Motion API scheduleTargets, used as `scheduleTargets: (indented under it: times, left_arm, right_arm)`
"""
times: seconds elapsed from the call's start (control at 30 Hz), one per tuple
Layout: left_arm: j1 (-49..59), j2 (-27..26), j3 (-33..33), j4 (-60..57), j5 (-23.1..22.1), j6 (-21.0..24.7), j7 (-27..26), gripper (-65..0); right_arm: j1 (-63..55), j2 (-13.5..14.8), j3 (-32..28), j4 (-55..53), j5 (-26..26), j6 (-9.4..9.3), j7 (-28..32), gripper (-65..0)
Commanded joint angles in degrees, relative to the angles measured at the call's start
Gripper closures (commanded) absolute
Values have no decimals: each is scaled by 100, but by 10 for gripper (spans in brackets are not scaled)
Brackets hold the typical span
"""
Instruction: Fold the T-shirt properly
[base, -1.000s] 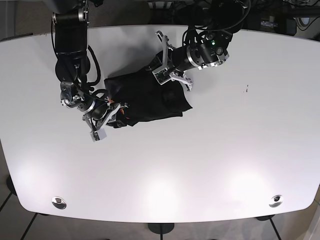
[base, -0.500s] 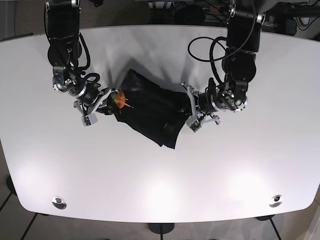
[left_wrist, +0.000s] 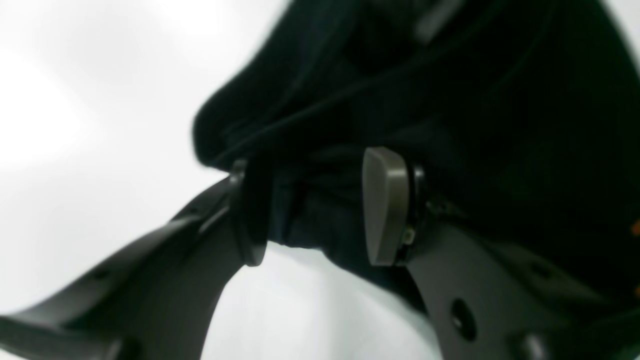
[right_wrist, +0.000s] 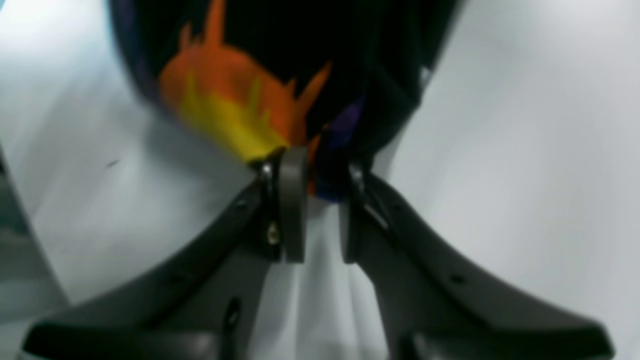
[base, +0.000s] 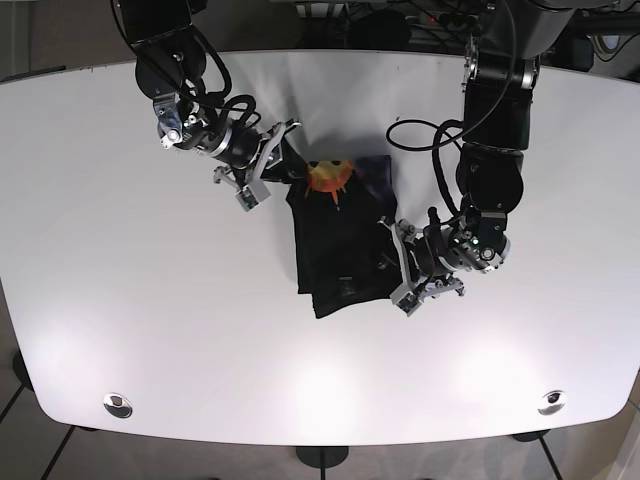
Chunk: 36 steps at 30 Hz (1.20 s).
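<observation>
Two grippers are at the black T-shirt (base: 340, 235), which lies folded near the centre of the white table (base: 130, 330), orange print (base: 326, 177) uppermost at its far edge. The right gripper (right_wrist: 315, 200) has its fingers drawn close, pinching a thin fold of cloth beside the print. The left gripper (left_wrist: 312, 205) has its fingers set wider, opening to let go of the dark fabric; contact on both pads cannot be confirmed because the view is blurred. Risk one: the folded cloth may contain several layers, so any pull could drag the whole shirt rather than one edge. Risk two: the right grip is shallow and near the hem, so a pull could strip it free. Risk three: the garment is already folded, so dragging it now could set creases.
</observation>
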Motion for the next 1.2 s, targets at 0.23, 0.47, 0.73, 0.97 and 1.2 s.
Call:
scheduleTargets:
  times: [0.23, 0.47, 0.73, 0.97, 1.2]
  left_arm:
    - [771, 86, 128, 1592, -81, 1288, -176, -281]
    - [1562, 236, 480, 1970, -98, 1666, -203, -276]
    - [1808, 25, 454, 1477, -107, 1666, -774, -275]
    - [1791, 367, 489, 2559, -72, 2097, -625, -281]
    - [1580, 605, 1350, 941, -72, 3846, -1609, -376]
  right_arm:
    - [-86, 34, -53, 996, 128, -432, 98, -101]
    - [-15, 51, -18, 750, 84, -432, 98, -101]
    - [-77, 87, 317, 460, 128, -432, 116, -101]
    - [-270, 95, 862, 865, 128, -424, 107, -101]
    - [-288, 69, 1389, 873, 137, -388, 98, -101]
